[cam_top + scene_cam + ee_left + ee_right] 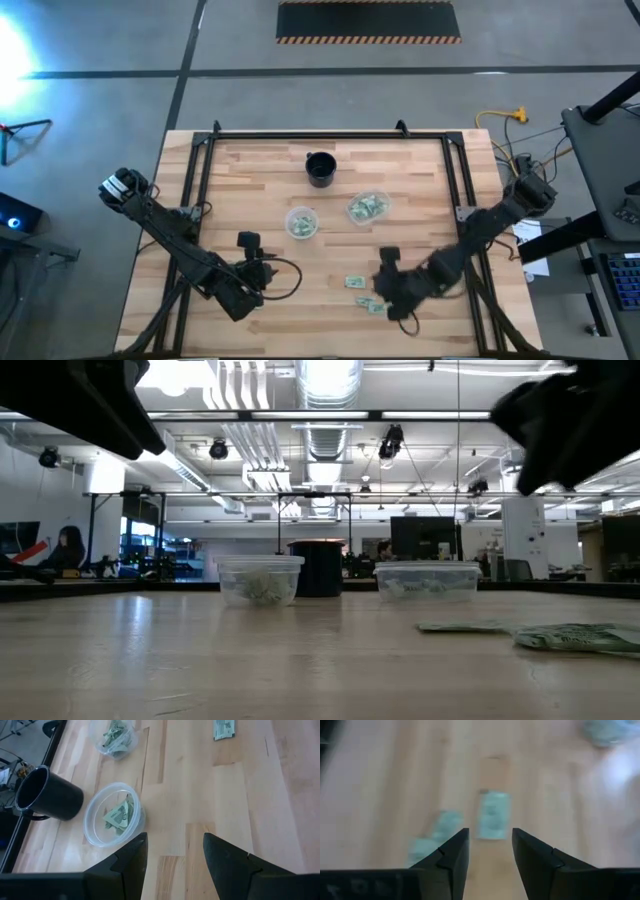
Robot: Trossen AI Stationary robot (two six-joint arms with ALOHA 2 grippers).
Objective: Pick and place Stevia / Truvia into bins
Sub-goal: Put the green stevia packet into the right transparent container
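I see loose Stevia packets [357, 282] lying flat on the wooden surface [260, 190] at its near right part, one just beside the right gripper [383, 268] and another [374, 308] partly under that arm. In the right wrist view a packet [493, 815] lies just ahead of the gap between my fingers [454, 851], with two more packets [434, 835] off to one side; the picture is blurred there, so I cannot read any print. My right fingers stand apart with nothing between them.

More packets are already in the two clear cups: the left cup [301, 222] sits near the middle of the surface and the right cup [368, 206] is close beside it, slightly farther back. From the left wrist I look down into the nearer cup [113, 814], which holds a few folded green and white packets [119, 815], and the farther cup [115, 739] holds a small heap. A black cup [320, 168] stands behind both, apart from them.

My left gripper [250, 248] waits over the near left part of the surface, its fingers [131, 857] open and empty. In the low view both clear cups [260, 580] stand upright in front of the black cup [322, 568]
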